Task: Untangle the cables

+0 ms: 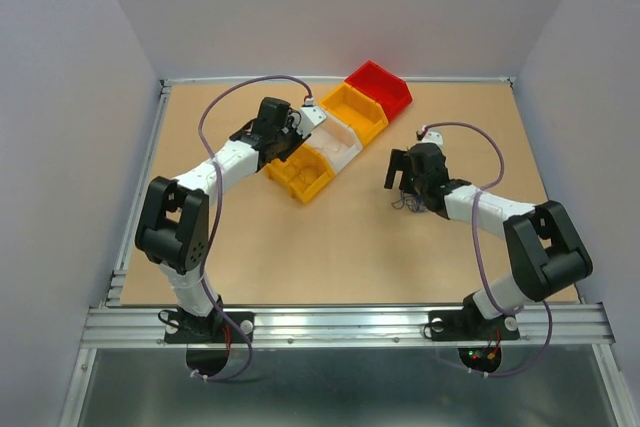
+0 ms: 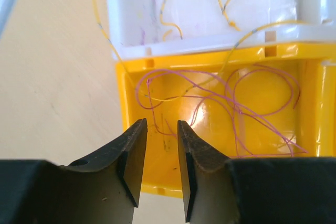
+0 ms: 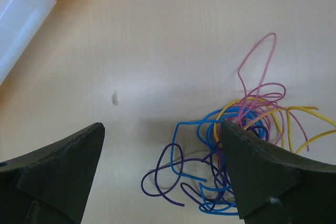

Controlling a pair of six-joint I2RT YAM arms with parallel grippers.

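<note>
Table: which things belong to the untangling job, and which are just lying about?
Job: wire tangle; pink wires in yellow bin; yellow wires in white bin; red bin; far yellow bin.
Lying about: nothing.

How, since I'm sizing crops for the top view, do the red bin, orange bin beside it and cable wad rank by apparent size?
1. red bin and orange bin: alike, so unranked.
2. cable wad: far smaller, only faintly visible.
</note>
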